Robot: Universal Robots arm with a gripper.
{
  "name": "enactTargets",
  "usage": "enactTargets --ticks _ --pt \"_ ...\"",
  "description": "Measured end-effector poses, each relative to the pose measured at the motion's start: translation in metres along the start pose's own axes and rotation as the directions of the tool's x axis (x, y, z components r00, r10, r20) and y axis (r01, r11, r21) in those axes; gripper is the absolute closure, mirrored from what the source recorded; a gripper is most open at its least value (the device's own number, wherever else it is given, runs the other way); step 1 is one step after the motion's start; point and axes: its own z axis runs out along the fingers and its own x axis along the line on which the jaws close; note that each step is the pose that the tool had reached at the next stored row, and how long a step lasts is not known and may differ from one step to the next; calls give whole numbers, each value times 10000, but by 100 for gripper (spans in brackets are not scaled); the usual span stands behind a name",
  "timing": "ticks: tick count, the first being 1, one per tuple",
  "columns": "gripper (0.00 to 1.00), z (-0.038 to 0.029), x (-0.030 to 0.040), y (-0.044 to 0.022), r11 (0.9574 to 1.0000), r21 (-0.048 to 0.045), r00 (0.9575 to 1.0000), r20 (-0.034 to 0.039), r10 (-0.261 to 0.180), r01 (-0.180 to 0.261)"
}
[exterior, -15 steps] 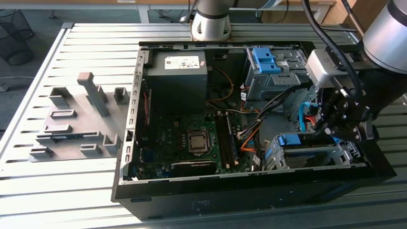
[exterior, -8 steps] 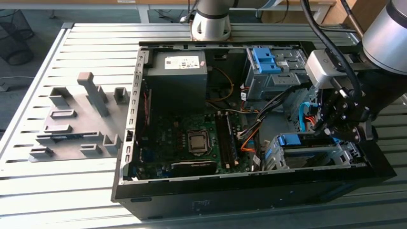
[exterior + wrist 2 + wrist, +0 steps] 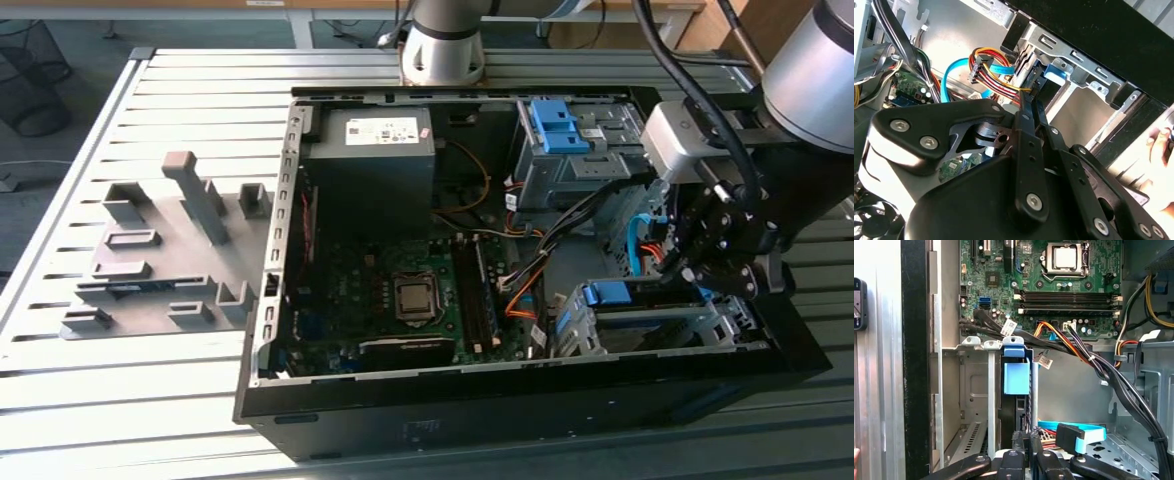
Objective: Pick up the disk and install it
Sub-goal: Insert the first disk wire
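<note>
The gripper (image 3: 721, 268) is closed on the disk (image 3: 1016, 377), which stands edge-on in the drive cage (image 3: 974, 390). The cage sits inside the open computer case (image 3: 274, 250).

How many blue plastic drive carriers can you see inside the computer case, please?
2. One blue bracket sits in the drive cage higher in the exterior view; the other frames the disk in the lower-right cage. Others may be hidden.

My gripper (image 3: 727, 272) sits tight inside the open case (image 3: 534, 395), at the drive cage (image 3: 654, 330) holding the disk (image 3: 1016, 377). Cable bundle (image 3: 1089, 357) crowds the bay at two o'clock in the first wrist view. Motherboard (image 3: 400, 290) area lies unobstructed.
</note>
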Motion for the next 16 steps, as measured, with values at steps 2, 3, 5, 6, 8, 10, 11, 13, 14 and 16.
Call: enactTargets --ticks 2,3,5,6,8,10,11,13,14,16 --pt "84 0 0 -3 10000 3 10000 -4 68 -68" --pt "84 1 0 -4 9999 4 9999 -6 127 -127" --pt "84 5 0 -5 9998 6 9998 -10 182 -182" --pt "84 7 0 -5 9998 6 9998 -10 183 -183" --pt "84 11 0 -5 9998 6 9998 -9 182 -182" --pt "84 15 0 -5 9998 6 9998 -8 176 -176" --pt "84 17 0 -5 9998 6 9998 -8 175 -175" --pt "84 22 0 -4 9998 6 9998 -6 175 -175" --pt "84 25 0 -4 9998 6 9998 -5 175 -175" --pt "84 32 0 -4 9998 6 9998 -5 175 -175"
